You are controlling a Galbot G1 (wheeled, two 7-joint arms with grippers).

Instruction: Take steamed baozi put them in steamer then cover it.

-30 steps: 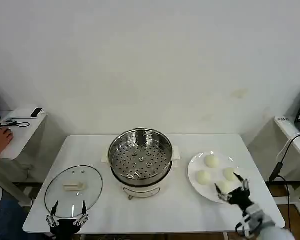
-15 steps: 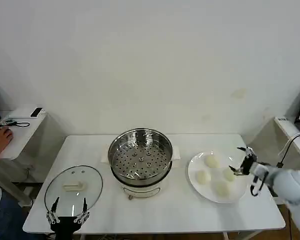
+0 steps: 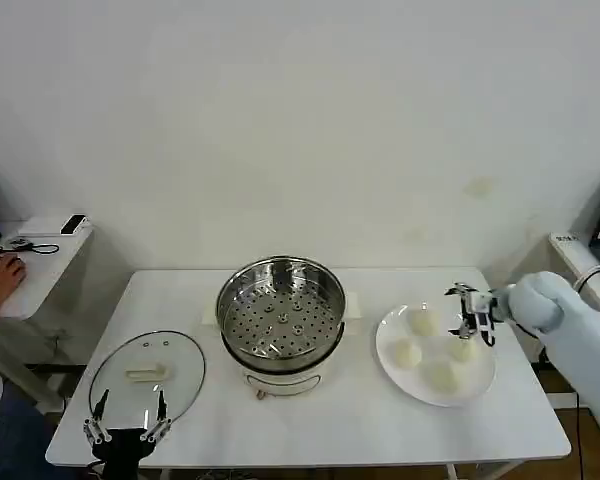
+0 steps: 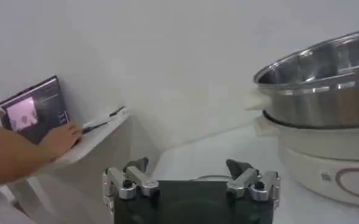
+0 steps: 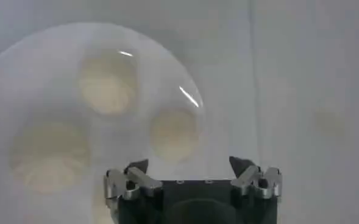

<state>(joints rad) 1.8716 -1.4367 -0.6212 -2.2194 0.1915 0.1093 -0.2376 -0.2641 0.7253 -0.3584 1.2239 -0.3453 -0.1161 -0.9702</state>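
Our head camera looks forward and down over the whole desk, left wrist camera low behind the left claw, facing the steamer close ahead, right wrist camera above the right claw, looking down on the plate, both shared with our head view

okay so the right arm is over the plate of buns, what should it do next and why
Probably lower the right gripper, jaws open, onto the bun beneath it and close. All four baozi sit on the white plate, the steamer tray is empty, and the left gripper waits by the cover.
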